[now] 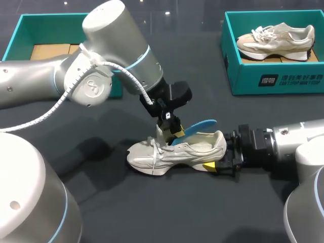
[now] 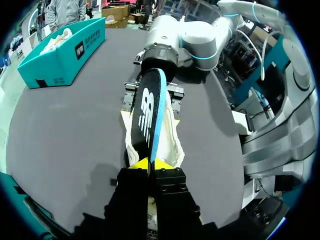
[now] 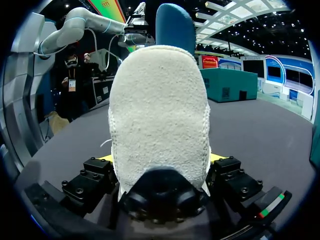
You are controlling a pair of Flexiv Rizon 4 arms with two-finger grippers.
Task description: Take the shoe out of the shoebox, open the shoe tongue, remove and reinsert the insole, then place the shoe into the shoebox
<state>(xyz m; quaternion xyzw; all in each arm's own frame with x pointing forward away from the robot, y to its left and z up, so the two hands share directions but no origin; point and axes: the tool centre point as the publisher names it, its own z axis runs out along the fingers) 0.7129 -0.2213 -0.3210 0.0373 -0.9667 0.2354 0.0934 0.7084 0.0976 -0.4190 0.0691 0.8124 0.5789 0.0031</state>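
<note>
Cream shoe [image 1: 177,151] stood on counter [image 1: 152,212], blue insole [image 1: 200,126] half out; left tool [image 1: 176,133] pinched insole, right tool [image 1: 220,160] clamped heel [image 1: 219,143]; teal shoebox [image 1: 276,81] held second shoe [image 1: 276,40]

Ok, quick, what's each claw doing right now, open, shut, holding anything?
Left claw: shut on the blue insole, which sticks out of the shoe.
Right claw: shut on the heel of the shoe.
</note>
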